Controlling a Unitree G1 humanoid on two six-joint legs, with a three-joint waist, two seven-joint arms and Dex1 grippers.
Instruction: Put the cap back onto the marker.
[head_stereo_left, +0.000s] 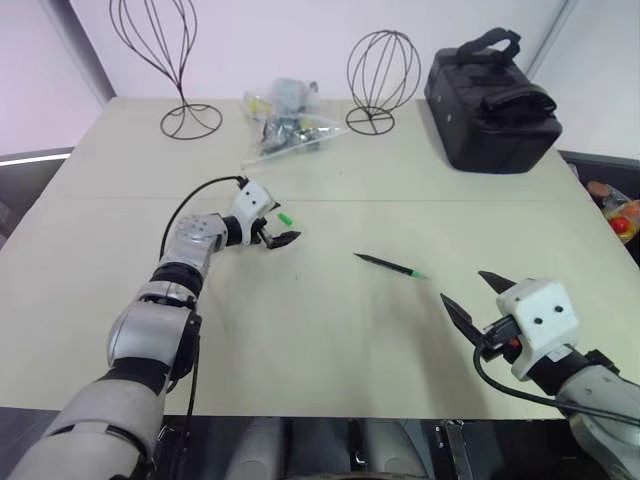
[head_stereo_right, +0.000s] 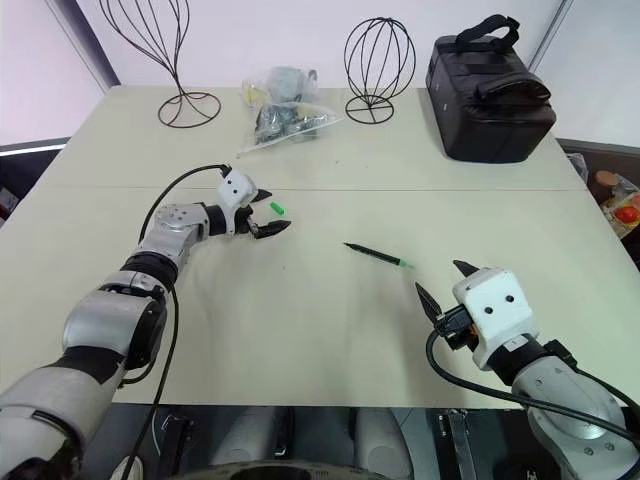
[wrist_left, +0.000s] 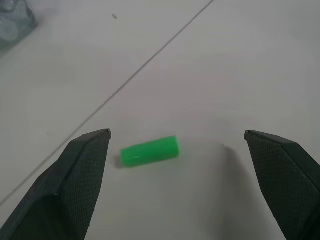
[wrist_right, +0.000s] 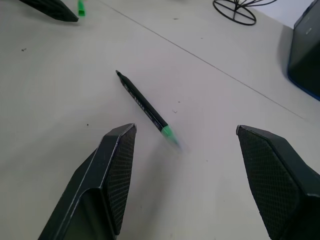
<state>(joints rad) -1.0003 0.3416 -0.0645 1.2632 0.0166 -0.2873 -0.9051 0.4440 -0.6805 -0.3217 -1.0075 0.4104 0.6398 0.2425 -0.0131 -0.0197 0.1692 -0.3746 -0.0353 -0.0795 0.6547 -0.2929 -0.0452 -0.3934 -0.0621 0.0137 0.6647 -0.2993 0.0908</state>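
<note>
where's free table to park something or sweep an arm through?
Free: the stretch between the marker and the table's near edge, and the patch between the left end effector and the marker. Also the left side below the seam. Crowded: the far edge, with two wire stands, the plastic bag and the black bag. The cap lies by the left end effector.

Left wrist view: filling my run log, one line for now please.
left hand open astride small green plastic cap | thin black marker on table, untouched | right hand open
</note>
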